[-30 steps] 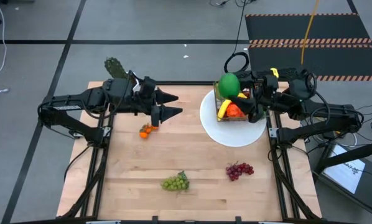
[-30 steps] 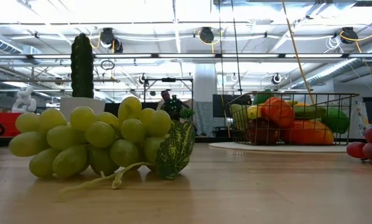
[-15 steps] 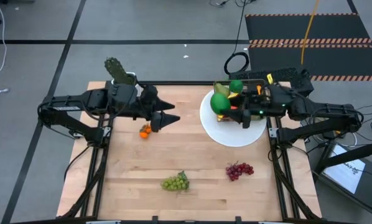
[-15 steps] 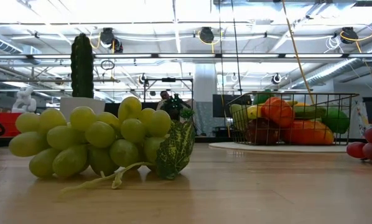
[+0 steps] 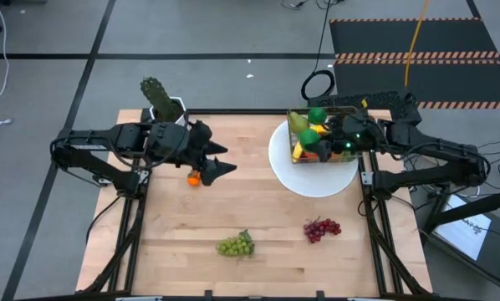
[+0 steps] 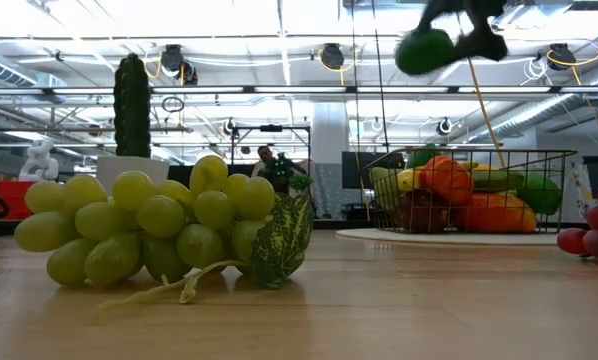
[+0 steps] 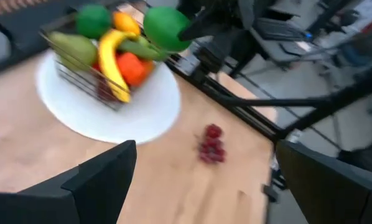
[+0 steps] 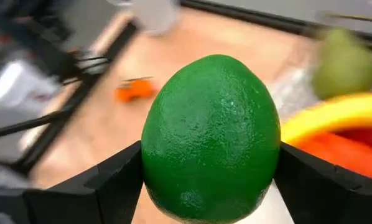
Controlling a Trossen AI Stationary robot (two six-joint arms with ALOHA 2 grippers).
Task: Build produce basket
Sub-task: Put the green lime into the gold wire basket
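Note:
The wire basket [image 5: 304, 157] stands on a white round plate [image 5: 317, 182] at the far right. It holds a banana, a pear, an orange, a lime and other produce, and it also shows in the low view [image 6: 469, 190]. My right gripper [image 5: 319, 147] is shut on a green lime [image 5: 308, 139], held above the basket, which also shows in the low view [image 6: 424, 50]. My left gripper [image 5: 222, 157] is open and empty, just right of a small orange fruit [image 5: 193, 177] on the table. Green grapes [image 5: 236, 245] and purple grapes [image 5: 321, 228] lie near the front. My right gripper pinches the lime between its two fingers [image 8: 111, 186], one on each of its opposite sides [image 8: 150, 155]. The fingers slant down from the table's right. The lime is lifted clear, above the basket's rim.
A potted cactus [image 5: 158, 96] stands at the table's far left corner. Bare wood lies in the middle of the table, between the two grape bunches and the plate.
My right gripper has carried the lime down and toward the table's near edge, over the basket; it has come into the low view from above. My left gripper has gone a little toward the table's left and near edges, closer to the small orange fruit, staying open.

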